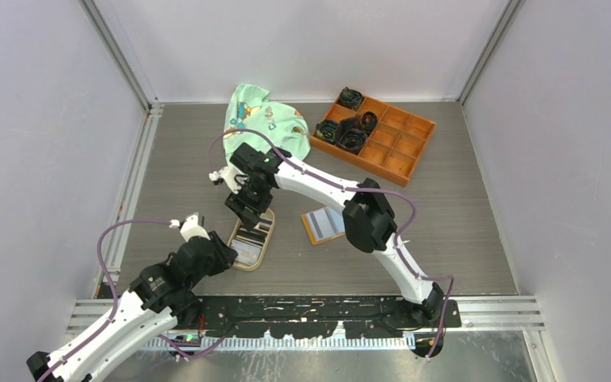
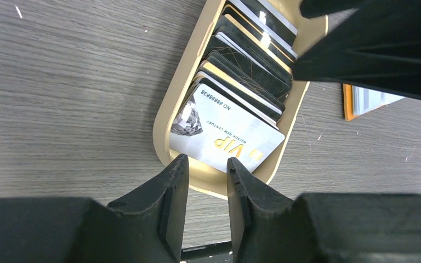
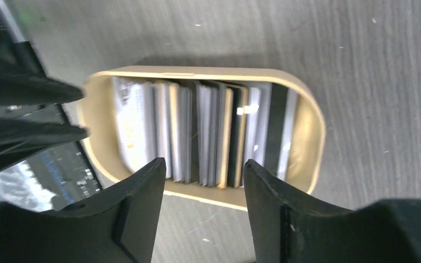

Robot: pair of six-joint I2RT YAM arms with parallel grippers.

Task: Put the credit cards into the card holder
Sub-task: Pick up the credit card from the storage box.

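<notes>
Evidently the step in hand is drawing one card out of the pack, so care at the pinch matters most. The credit cards (image 3: 208, 131) stand on edge in a tight row inside the tan oval dish (image 3: 308, 137), which sits on the table (image 1: 461, 231) just ahead of the left arm. The right tool (image 3: 204, 183) hovers over the middle of that row, its fingers wide apart and empty, spanning several cards at once. The left tool (image 2: 207, 164) sits at the near end of the dish, by the white VIP card (image 2: 225, 134). Its fingers are nearly together with a slim gap, and I cannot tell whether they pinch the rim or merely sit by it. The card holder (image 1: 324, 225) lies open on the table to the right of the dish, near but apart, partly hidden by the right arm's elbow.

I judge that closing on the middle of the row would catch a bundle. Better to shift toward one end, where an outer card has a free face, slip one finger between two cards, close gently on the top edge and lift straight up. The dish looks light and may slide or tip, so a steadying hold from the left tool would help.
</notes>
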